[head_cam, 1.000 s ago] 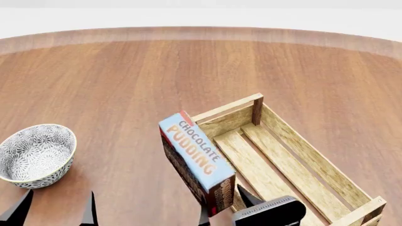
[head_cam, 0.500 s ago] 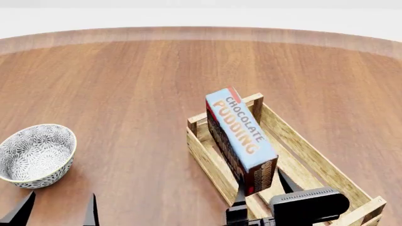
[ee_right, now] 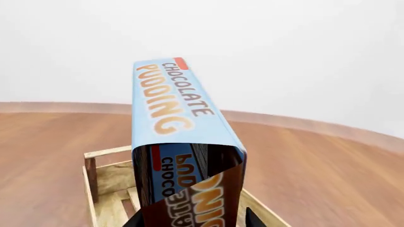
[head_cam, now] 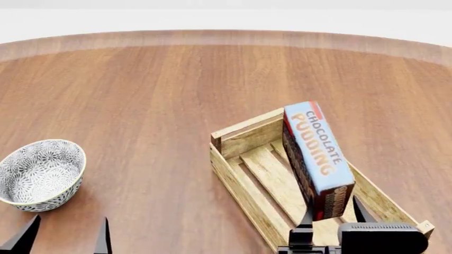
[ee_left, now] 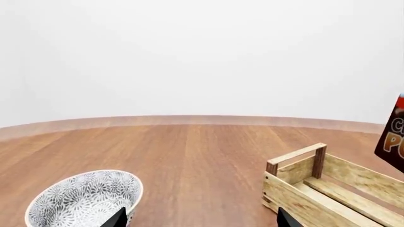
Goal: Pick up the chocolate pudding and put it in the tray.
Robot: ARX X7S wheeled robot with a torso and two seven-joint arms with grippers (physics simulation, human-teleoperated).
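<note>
The chocolate pudding [head_cam: 318,153] is a dark brown carton with a light blue top. My right gripper [head_cam: 331,211] is shut on its near end and holds it above the right part of the tray [head_cam: 240,185], a light-wood slatted crate. In the right wrist view the carton [ee_right: 177,137] fills the middle, with the tray [ee_right: 104,189] below it and dark fingers [ee_right: 252,220] on either side. An edge of the carton [ee_left: 394,137] and the tray [ee_left: 303,196] show in the left wrist view. My left gripper [head_cam: 65,238] is open and empty near the table's front edge.
A grey-white patterned bowl [head_cam: 39,173] stands on the wooden table [head_cam: 177,90] at the front left, just beyond my left gripper; it also shows in the left wrist view [ee_left: 85,201]. The table's curved far edge runs along the back.
My right gripper has carried the chocolate pudding to the right, from beside the tray's left edge to above its right part. The left gripper and bowl have not moved.
</note>
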